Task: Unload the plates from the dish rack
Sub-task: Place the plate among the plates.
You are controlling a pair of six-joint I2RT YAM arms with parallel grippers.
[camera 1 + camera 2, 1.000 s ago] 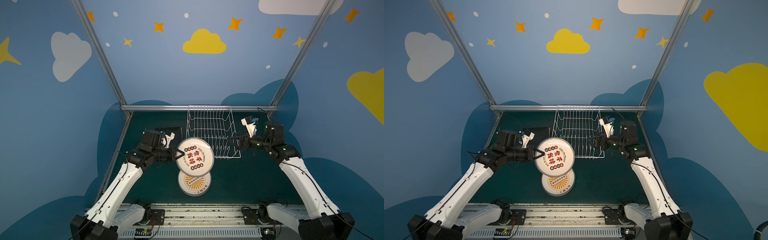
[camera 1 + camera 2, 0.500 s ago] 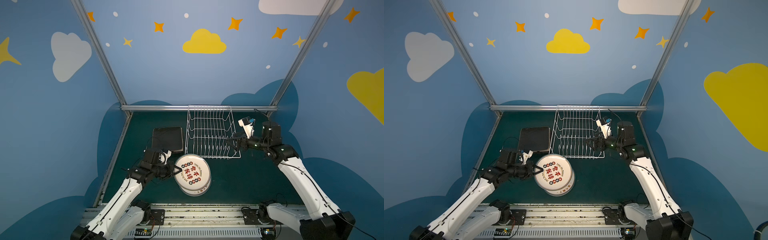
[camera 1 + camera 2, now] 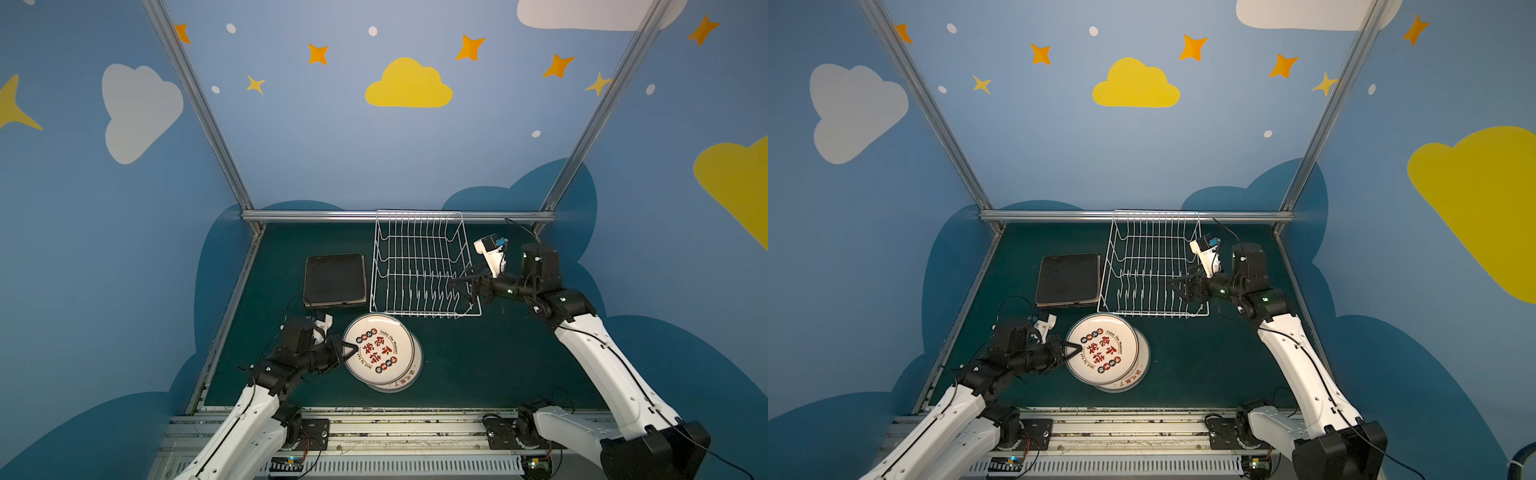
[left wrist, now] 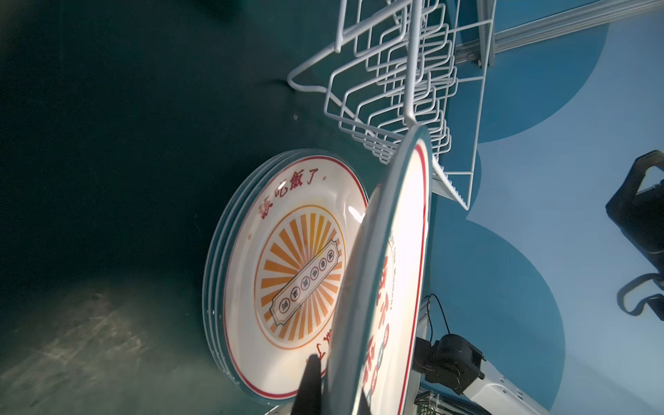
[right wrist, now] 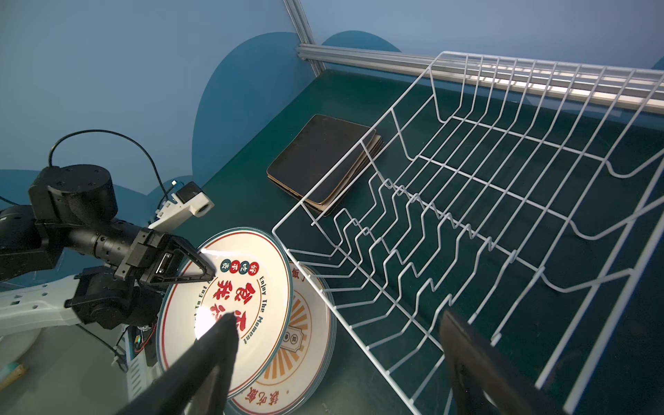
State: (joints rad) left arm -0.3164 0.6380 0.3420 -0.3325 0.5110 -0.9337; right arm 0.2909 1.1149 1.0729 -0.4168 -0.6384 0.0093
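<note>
In both top views the left gripper (image 3: 348,347) (image 3: 1072,347) is clenched on the rim of a glossy round white plate (image 3: 379,353) (image 3: 1103,351). It holds the plate over the stack of round plates (image 3: 415,368) on the dark green mat (image 3: 478,365), between blue cloud-painted walls (image 3: 104,249). A second ago the plate hung higher, beside the white wire dish rack (image 3: 424,315). Black square plates (image 3: 334,278) lie stacked left of the rack.

The left wrist view shows the plate (image 4: 395,269) tilted just above the sunburst-printed stack (image 4: 287,258).

In the right wrist view the right gripper (image 5: 337,318) gapes wide at the rack's (image 5: 287,230) side, grasping nothing.

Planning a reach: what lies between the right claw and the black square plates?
The dish rack, in both top views: right claw at its right edge, square plates beside its left.
</note>
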